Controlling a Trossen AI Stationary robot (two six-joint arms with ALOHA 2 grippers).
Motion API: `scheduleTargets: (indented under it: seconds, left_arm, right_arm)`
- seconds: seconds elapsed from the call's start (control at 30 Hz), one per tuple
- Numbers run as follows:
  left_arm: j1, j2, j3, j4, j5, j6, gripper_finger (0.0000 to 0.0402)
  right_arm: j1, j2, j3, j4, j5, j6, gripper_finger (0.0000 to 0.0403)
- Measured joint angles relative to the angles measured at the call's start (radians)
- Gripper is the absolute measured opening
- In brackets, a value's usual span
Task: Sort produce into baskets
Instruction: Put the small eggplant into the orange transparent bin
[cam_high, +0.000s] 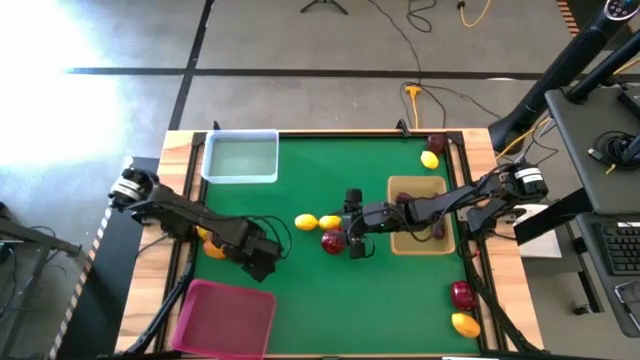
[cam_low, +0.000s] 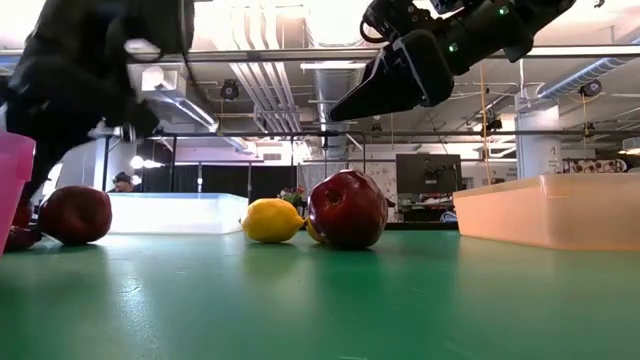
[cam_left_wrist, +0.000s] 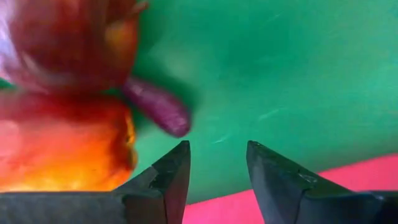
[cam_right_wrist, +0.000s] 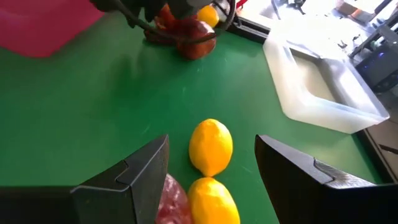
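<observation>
We see both tools spread and empty, right tool (cam_high: 350, 236) over mid-surface lemons (cam_high: 317, 222), most produce unsorted.

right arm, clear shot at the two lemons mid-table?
Probably yes. The right tool hovers open beside the lemons, which show between its fingers in the wrist view with nothing over them. A red apple sits right against them and may get nudged. The left tool is well off.

A lab or workshop is indicated: bare concrete floor (cam_high: 300, 40) crossed by cables (cam_high: 430, 60), exposed ceiling ducts (cam_low: 265, 85), a monitor (cam_low: 428, 175) beyond the table.
</observation>
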Motion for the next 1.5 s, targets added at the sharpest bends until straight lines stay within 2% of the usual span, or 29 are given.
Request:
scheduleTargets:
  seconds: [0.17, 0.5, 0.73, 0.9, 1.03, 1.23, 1.5]
  left_arm:
    - [0.000, -0.003, -0.087, 0.001, 0.044, -0.048, 0.0120]
    - [0.013, -0.080, -0.196, 0.080, 0.002, -0.139, 0.0114]
    - [0.013, -0.071, -0.211, 0.251, -0.130, -0.137, 0.0113]
    - [0.013, -0.054, -0.159, 0.315, -0.223, -0.029, 0.0113]
    - [0.013, -0.055, -0.069, 0.289, -0.297, 0.078, 0.0113]
    - [0.012, -0.056, 0.008, 0.174, -0.295, 0.148, 0.0113]
    - [0.013, -0.056, -0.028, 0.061, -0.245, -0.058, 0.0113]
  right_arm:
    - [0.000, 0.000, 0.000, -0.023, -0.053, 0.034, 0.0231]
    - [0.000, -0.006, 0.000, -0.031, -0.069, 0.026, 0.0231]
    - [0.000, -0.008, 0.000, -0.036, -0.071, 0.034, 0.0231]
    - [0.000, -0.008, 0.000, -0.037, -0.072, 0.060, 0.0231]
    - [0.000, -0.008, 0.000, -0.037, -0.072, 0.060, 0.0231]
    - [0.000, -0.008, 0.000, -0.048, -0.072, 0.081, 0.0231]
    - [0.000, -0.008, 0.000, -0.083, -0.072, 0.086, 0.0231]
